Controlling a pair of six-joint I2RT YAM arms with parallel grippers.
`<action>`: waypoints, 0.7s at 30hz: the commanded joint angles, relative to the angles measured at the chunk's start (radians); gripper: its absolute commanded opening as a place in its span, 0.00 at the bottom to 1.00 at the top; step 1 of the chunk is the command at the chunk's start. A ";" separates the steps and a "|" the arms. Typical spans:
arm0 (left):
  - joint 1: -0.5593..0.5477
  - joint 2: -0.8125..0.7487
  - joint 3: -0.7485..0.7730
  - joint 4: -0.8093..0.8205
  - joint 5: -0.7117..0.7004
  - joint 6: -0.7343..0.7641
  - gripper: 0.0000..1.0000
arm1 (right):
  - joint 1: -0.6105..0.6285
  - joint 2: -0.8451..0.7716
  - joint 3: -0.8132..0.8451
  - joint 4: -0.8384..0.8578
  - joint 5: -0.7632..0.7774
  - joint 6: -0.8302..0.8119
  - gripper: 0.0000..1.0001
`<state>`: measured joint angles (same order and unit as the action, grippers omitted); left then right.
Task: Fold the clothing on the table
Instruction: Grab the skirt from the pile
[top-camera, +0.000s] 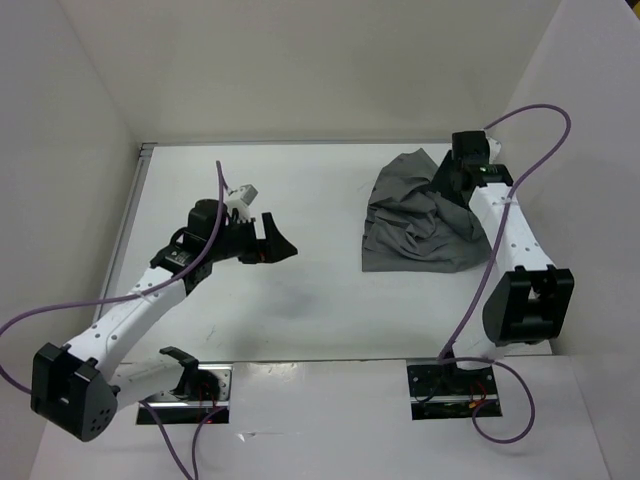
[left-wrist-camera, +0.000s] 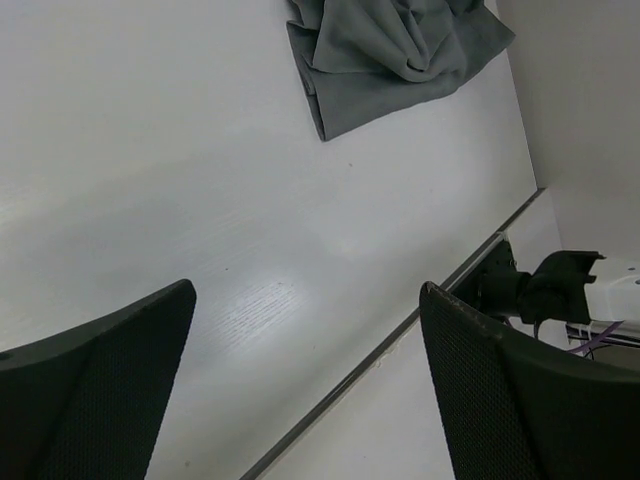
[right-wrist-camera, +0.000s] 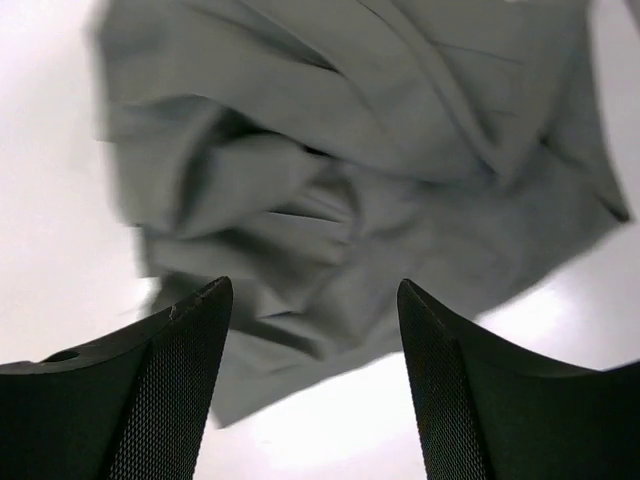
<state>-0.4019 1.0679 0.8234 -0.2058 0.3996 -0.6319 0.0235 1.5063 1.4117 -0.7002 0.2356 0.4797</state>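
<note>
Left gripper (top-camera: 270, 240): jaws spread fully wide, nothing between them. It hangs over bare counter (top-camera: 300, 180), with no contact visible. In the left wrist view glossy white surface and the dark table edge show between its two fingers.

Right gripper (right-wrist-camera: 315, 290): jaws parted wide, with no fabric pinched between them. It is poised directly over the clothing (top-camera: 415, 220). The right wrist view is blurred, so I cannot tell whether the fingertips touch the cloth.

Clothing: one dark grey garment, lying crumpled with heavy folds and creases. It sits directly beneath and ahead of the right gripper, filling the space beyond its fingers. From the left gripper it lies well apart, out ahead of the fingers and toward the right arm's side. Seen from above, the upper part is bunched under the right gripper, and the lower hem lies flatter on the counter on the side nearer the arm bases.
</note>
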 joint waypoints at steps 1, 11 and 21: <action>-0.003 0.047 0.016 0.026 -0.018 0.008 0.99 | -0.004 0.058 0.003 -0.127 0.182 -0.070 0.72; -0.003 0.089 0.051 -0.009 -0.028 0.026 0.99 | 0.009 0.287 0.064 -0.137 0.485 -0.061 0.71; -0.003 0.151 0.089 -0.029 -0.028 0.044 0.99 | -0.031 0.491 0.133 -0.107 0.633 -0.052 0.71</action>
<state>-0.4019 1.1980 0.8650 -0.2413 0.3725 -0.6239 0.0185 1.9583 1.4815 -0.8219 0.7685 0.4263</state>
